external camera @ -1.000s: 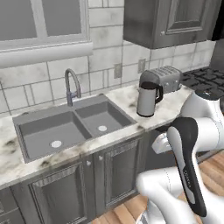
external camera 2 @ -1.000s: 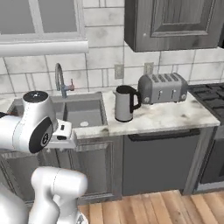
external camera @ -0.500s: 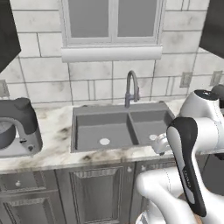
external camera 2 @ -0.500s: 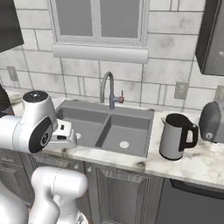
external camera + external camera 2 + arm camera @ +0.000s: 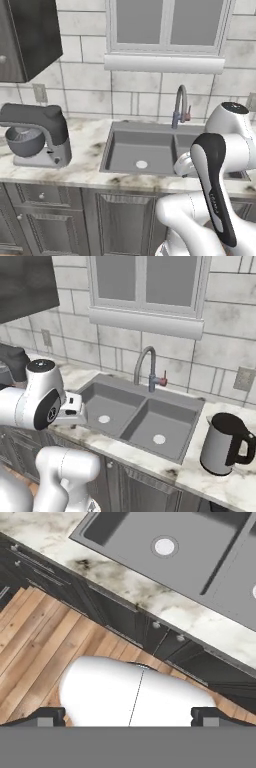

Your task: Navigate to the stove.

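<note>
The stove is out of view. My gripper (image 5: 128,716) points down over the counter's front edge and the wooden floor (image 5: 35,642). Its two dark fingertips (image 5: 47,714) stand far apart at the bottom of the hand view, open, with nothing between them. In the base views the white arm is folded close to the base, with the hand (image 5: 74,408) held in front of the double sink (image 5: 135,416).
A curved faucet (image 5: 147,368) stands behind the sink under a window (image 5: 167,25). A grey kettle (image 5: 225,443) sits on the marble counter (image 5: 85,150) right of the sink, and a grey stand mixer (image 5: 35,135) sits left of it. Dark cabinets (image 5: 115,220) run below.
The whole picture has shifted right, so the base has turned left. The toaster has left the views, the stand mixer has come in, and the arm's pose is unchanged.
</note>
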Controlling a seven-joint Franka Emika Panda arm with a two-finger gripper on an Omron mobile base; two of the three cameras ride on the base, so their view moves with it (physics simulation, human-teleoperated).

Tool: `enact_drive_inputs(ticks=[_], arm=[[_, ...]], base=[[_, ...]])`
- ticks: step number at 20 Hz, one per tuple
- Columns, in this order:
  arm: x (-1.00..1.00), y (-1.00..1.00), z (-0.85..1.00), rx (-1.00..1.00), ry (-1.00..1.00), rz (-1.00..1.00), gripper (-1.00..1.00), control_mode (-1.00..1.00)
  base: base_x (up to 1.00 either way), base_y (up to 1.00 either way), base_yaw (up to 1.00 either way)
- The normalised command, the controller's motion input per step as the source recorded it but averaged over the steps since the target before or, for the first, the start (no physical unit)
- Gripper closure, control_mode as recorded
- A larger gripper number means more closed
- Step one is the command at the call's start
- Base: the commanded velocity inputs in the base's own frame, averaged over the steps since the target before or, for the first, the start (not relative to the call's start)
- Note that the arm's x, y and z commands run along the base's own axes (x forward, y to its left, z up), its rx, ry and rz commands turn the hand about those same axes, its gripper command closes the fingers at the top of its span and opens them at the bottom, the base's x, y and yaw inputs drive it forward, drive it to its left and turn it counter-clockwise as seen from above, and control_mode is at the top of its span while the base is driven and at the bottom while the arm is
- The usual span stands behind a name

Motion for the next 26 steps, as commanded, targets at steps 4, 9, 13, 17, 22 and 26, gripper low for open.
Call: enact_drive_inputs(ticks=[4,9,13,17,22,26], arm=[[0.00,0.00,0.00,0.00,0.00,0.00,-1.00,1.00],[0.00,0.00,0.00,0.00,0.00,0.00,-1.00,1.00],[0.00,0.00,0.00,0.00,0.00,0.00,-1.00,1.00],[0.00,0.00,0.00,0.00,0.00,0.00,-1.00,1.00],[0.00,0.00,0.00,0.00,0.00,0.00,-1.00,1.00],[0.00,0.00,0.00,0.00,0.00,0.00,-1.00,1.00]], base=[[0.00,-0.46,0.07],[0.00,-0.45,0.00],[0.00,-0.47,0.00],[0.00,-0.53,-0.01],[-0.13,-0.56,-0.08],[-0.23,-0.55,-0.15]])
